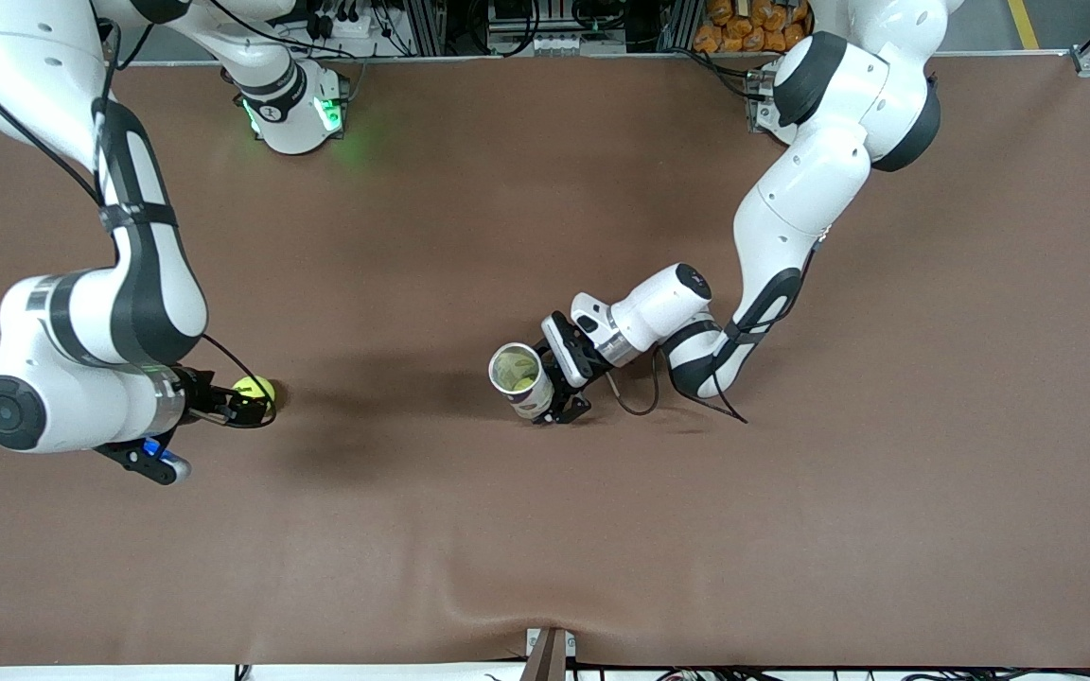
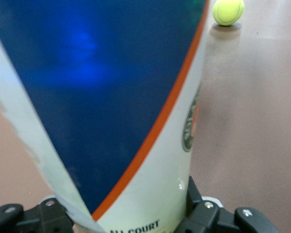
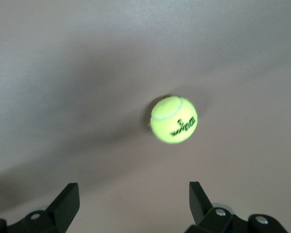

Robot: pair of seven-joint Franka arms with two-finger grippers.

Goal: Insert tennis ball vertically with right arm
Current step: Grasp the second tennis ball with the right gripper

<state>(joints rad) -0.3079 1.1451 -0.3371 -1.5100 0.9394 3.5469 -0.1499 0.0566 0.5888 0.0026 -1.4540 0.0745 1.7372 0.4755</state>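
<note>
Front view. A brown table (image 1: 545,530) carries the two arms. The tennis ball (image 1: 254,389), yellow-green, lies on the table toward the right arm's end. The landmark for all places here is the can (image 1: 520,379), a tennis-ball tube with its open mouth up and tilted toward the front camera; a yellow-green interior shows through the mouth. The ball lies well apart from the can, at about the same nearness to the front camera. The right gripper (image 1: 240,407) hangs high above the ball, on the side away from the can. The left gripper (image 1: 559,376) is clamped on the can's lower body, near the middle of the table.

Left wrist view. The can (image 2: 116,97) fills most of the picture: a dark blue field, an orange stripe and a white band. The words "ALL COURT" (first letter partly cut off) read in black near the bottom edge; a round emblem on the white band is too blurred to read. The left gripper's fingers (image 2: 199,213) press against the can on both sides. The tennis ball (image 2: 228,11) rests on the table, far from the can.

Right wrist view. The tennis ball (image 3: 174,119) sits on the table, with dark printed lettering that cannot be read. The right gripper's fingers (image 3: 65,204) stand wide apart, short of the ball and not touching it.
</note>
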